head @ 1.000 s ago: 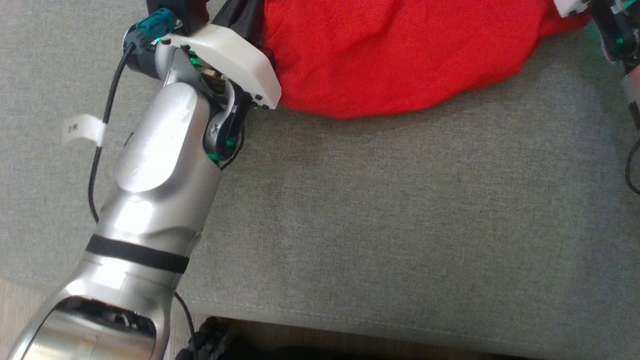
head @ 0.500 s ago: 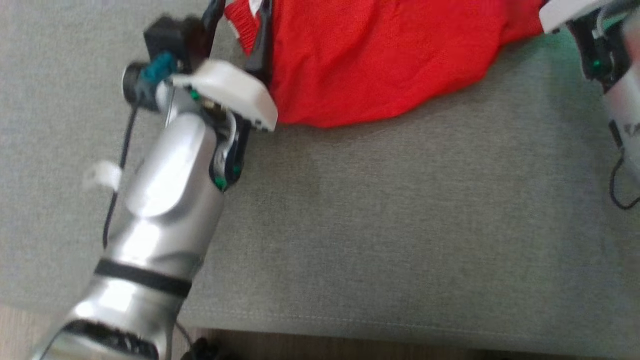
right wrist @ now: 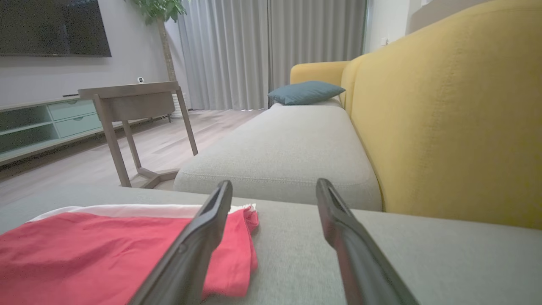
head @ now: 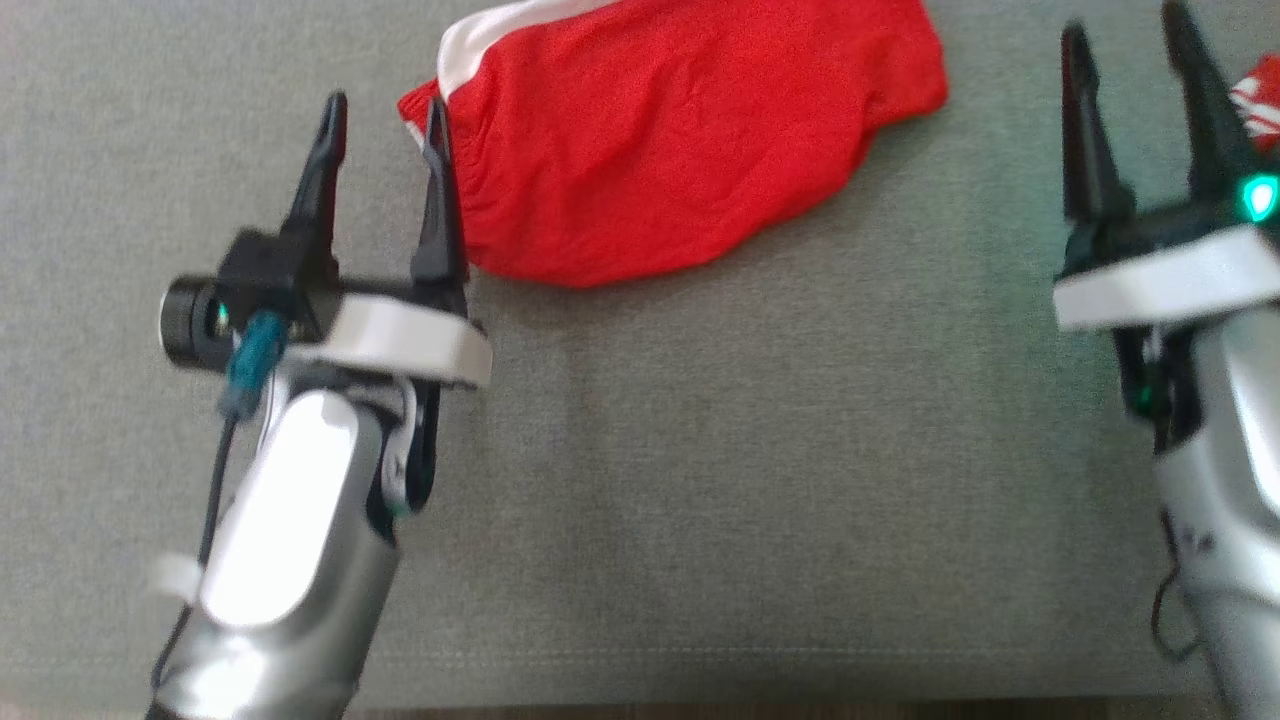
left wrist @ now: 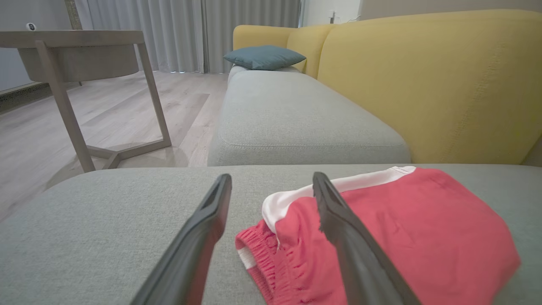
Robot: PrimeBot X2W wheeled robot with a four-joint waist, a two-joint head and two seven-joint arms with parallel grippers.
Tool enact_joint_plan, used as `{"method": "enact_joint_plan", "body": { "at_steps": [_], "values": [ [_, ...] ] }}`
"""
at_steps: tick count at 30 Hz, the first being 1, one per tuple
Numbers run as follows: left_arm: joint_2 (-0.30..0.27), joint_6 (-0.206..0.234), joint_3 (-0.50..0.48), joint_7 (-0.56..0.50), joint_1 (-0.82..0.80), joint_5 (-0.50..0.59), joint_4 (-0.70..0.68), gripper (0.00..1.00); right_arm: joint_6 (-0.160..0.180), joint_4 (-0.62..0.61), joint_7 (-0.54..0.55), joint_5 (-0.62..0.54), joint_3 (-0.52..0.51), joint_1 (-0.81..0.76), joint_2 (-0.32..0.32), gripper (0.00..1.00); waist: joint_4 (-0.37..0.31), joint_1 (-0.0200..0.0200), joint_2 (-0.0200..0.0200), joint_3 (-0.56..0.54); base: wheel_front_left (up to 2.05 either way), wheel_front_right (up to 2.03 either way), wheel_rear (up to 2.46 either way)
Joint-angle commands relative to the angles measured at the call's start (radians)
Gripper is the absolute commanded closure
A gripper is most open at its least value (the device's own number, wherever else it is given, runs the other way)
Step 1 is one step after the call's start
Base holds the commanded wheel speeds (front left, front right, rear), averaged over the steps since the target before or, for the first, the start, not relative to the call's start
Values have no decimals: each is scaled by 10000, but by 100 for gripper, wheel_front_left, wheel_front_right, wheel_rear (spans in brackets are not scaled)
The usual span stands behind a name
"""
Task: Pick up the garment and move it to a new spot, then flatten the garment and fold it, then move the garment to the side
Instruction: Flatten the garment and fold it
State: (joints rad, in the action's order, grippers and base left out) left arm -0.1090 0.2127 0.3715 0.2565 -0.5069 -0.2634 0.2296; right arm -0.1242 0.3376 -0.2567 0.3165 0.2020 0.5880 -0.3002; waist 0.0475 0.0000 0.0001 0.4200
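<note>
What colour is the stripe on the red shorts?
White. The stripe along the edge of the shorts shows best in the left wrist view.

Left claw [head: 386, 105] has black tapered fingers [head: 318, 190], white collar [head: 400, 342], silver forearm [head: 290, 520], dark cable [head: 213, 490].

Soft daylight through pale curtains [right wrist: 271, 51] lights the grey sofa seat [head: 800, 450] evenly; the red garment [head: 680, 150] casts only a thin shadow along its near edge. Glare whitens the left forearm [head: 290, 490], and a green lamp [head: 1258, 197] glows on the right arm [head: 1235, 420]. The head view is slightly blurred; wrist views bow at their edges.
</note>
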Motion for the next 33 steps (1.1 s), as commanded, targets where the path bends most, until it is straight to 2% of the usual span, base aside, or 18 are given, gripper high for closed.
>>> {"method": "enact_joint_plan", "body": {
  "at_steps": [1, 9, 15, 27, 33],
  "values": [
    [-299, 107, -388, 51, 95, 154, -551, 0, -65, -588, 5, -190, -128, -375, 129, 0, -187, 0, -1, -251, 0, 0, 0],
    [-420, 288, -579, 52, 1589, 486, -1479, 0, -65, -2629, 792, -837, -1072, -2950, 1039, 0, -393, 0, -1, -634, 0, 0, 0],
    [-451, 309, -669, 52, 2177, 624, -1603, 0, -65, -3732, 1343, -1124, -1412, -4071, 1439, 0, -486, 0, -1, -755, 0, 0, 0],
    [-371, 188, -760, 53, 2175, 751, -1587, 0, -65, -4427, 1799, -1220, -1686, -4424, 1635, 0, -459, 0, -1, -718, 0, 0, 0],
    [-240, 139, -687, 53, 1688, 980, -1910, 0, -65, -4407, 1949, -1130, -1764, -3748, 1193, 0, -170, 0, -1, 38, 0, 0, 0]
  ]
}}
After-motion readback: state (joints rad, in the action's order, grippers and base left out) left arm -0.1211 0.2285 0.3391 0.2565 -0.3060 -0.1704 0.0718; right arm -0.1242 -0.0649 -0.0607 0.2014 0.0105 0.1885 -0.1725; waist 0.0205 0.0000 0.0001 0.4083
